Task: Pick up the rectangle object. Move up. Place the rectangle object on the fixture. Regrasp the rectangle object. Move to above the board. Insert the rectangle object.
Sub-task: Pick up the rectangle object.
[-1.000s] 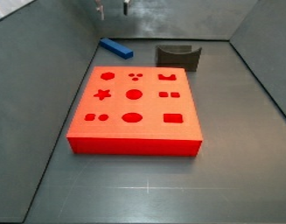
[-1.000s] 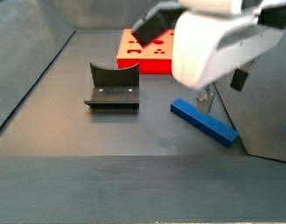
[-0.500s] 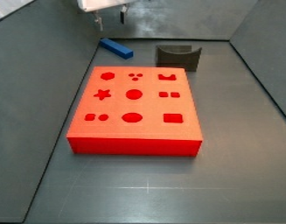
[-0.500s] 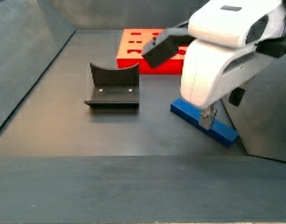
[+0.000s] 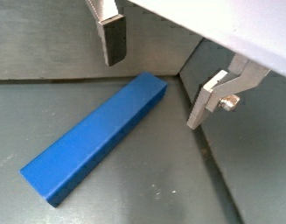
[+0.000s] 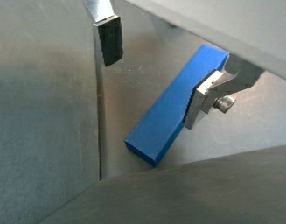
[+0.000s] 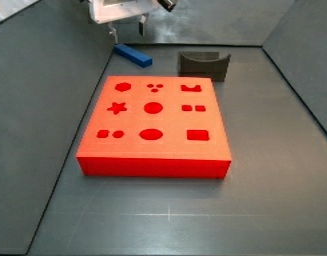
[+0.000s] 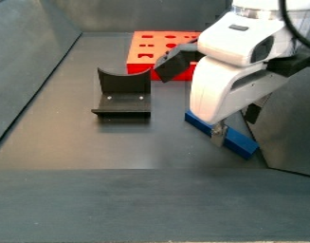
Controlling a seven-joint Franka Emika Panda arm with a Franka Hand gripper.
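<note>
The bar [image 5: 96, 138] lies flat on the grey floor [image 7: 152, 220], in the far corner behind the board [image 7: 154, 125] and close to the side wall. In a side view [image 7: 134, 54] its long axis runs slantwise, one end toward the back wall and the other toward the board's far corner, well apart from the fixture [image 7: 205, 64]. In a side view [image 8: 233, 136] only its two ends show, since the arm's white body covers the middle. The gripper [image 5: 156, 74] hangs low over the bar with its jaws spread wide. In both wrist views one finger [image 5: 111, 37] stands clear on one long side of the bar and the other finger [image 5: 212, 93] on the opposite side, beside the bar's far end. Neither pad touches it in a wrist view [image 6: 186, 101], where the bar runs at an angle between the plates. The fixture [image 8: 121, 96] stands upright on the floor beside the board [image 8: 164, 51], its curved notch holding nothing. The board's cut-outs, star, circles, oval and rectangles, all sit unfilled.
</note>
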